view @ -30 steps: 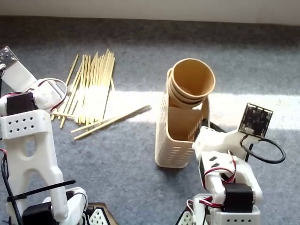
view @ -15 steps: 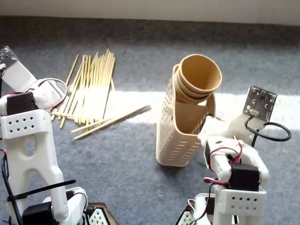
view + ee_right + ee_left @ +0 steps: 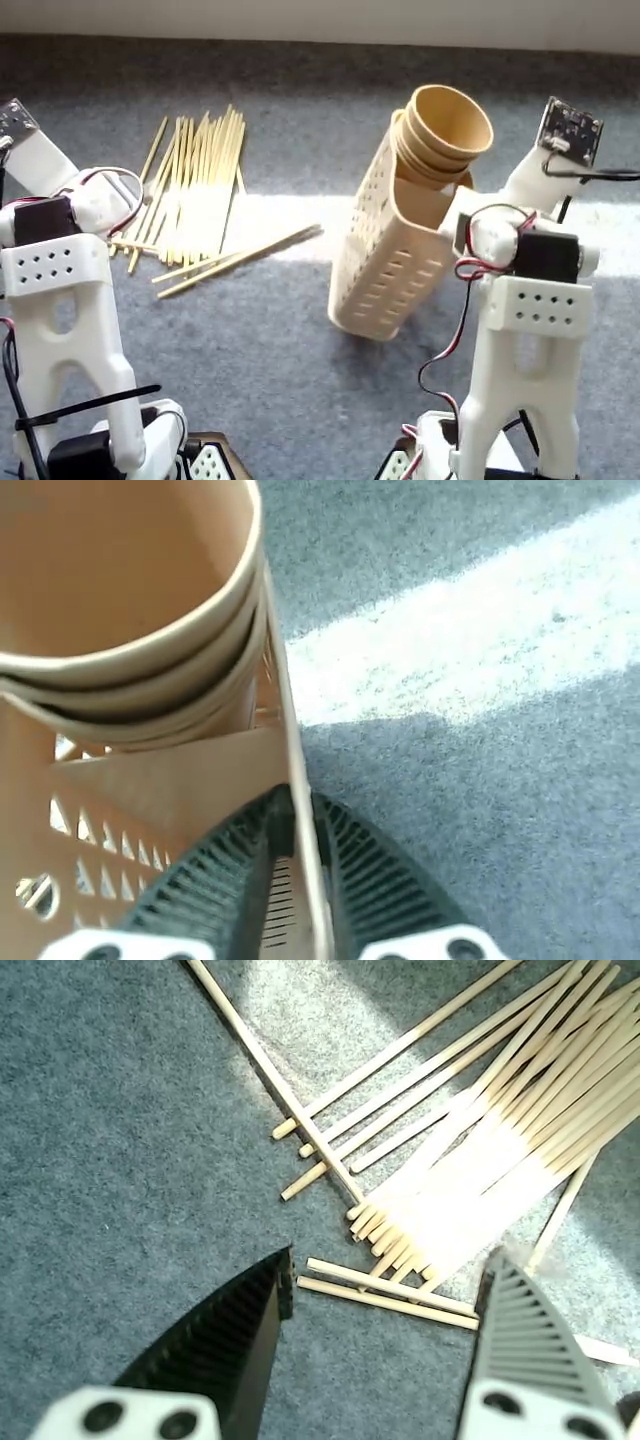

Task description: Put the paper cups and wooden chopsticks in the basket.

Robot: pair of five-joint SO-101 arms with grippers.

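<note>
A cream perforated basket [image 3: 385, 270] stands tilted on the grey carpet, its top leaning toward the right arm. A stack of paper cups [image 3: 445, 135] sits in its upper end, also seen close in the right wrist view as cups [image 3: 130, 610]. My right gripper [image 3: 295, 830] is shut on the basket's thin wall [image 3: 290, 750]. Wooden chopsticks [image 3: 195, 195] lie in a loose pile on the carpet at left. My left gripper [image 3: 385, 1305] hangs open just above the near ends of the chopsticks [image 3: 480, 1170], with nothing between its fingers.
Two stray chopsticks [image 3: 240, 258] stick out from the pile toward the basket. Grey carpet [image 3: 250, 370] lies bare between the two arm bases. A pale wall edge [image 3: 320, 20] runs along the far side.
The right arm has risen and swung outward, tipping the basket and its cups over toward itself. The left arm and the chopsticks have stayed put.
</note>
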